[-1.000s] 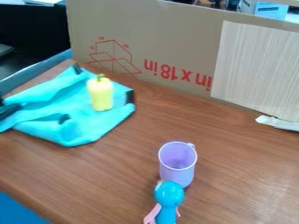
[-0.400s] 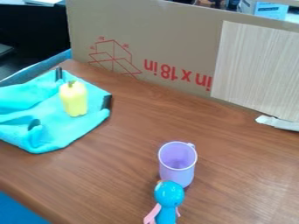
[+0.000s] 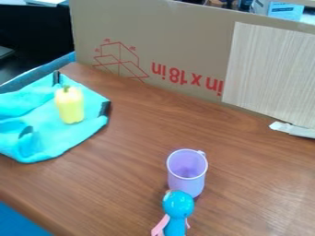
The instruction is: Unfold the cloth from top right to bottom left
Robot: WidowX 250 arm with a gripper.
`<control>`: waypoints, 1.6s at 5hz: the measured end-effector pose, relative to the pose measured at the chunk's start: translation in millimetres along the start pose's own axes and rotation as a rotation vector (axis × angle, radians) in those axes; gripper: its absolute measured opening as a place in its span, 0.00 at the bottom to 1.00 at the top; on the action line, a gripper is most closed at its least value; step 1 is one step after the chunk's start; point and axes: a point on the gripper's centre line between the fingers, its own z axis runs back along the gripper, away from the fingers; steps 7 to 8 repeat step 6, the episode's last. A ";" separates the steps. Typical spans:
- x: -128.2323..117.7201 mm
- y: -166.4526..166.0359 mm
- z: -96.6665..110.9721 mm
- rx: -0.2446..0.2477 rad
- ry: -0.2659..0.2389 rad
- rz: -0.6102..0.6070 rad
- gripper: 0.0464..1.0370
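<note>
Turquoise cloth (image 3: 71, 138) lies rumpled at the left of a wooden table (image 3: 154, 122), a yellow toy bell pepper (image 3: 69, 106) upon it. A lilac mug (image 3: 186, 181) stands upright behind a blue-headed toy figure (image 3: 177, 205). Cloth and pepper sit farther left than earlier; the gripper's state, open or closed, cannot be told.

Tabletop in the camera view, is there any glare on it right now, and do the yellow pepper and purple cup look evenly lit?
Camera view: pale sheen on the wooden tabletop toward the lower right; the yellow pepper bright, with little surface detail; soft shading inside the purple cup, no harsh glare on it.
</note>
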 end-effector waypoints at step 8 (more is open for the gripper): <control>56.2 -123.1 60.2 0.064 -0.057 -0.202 0.96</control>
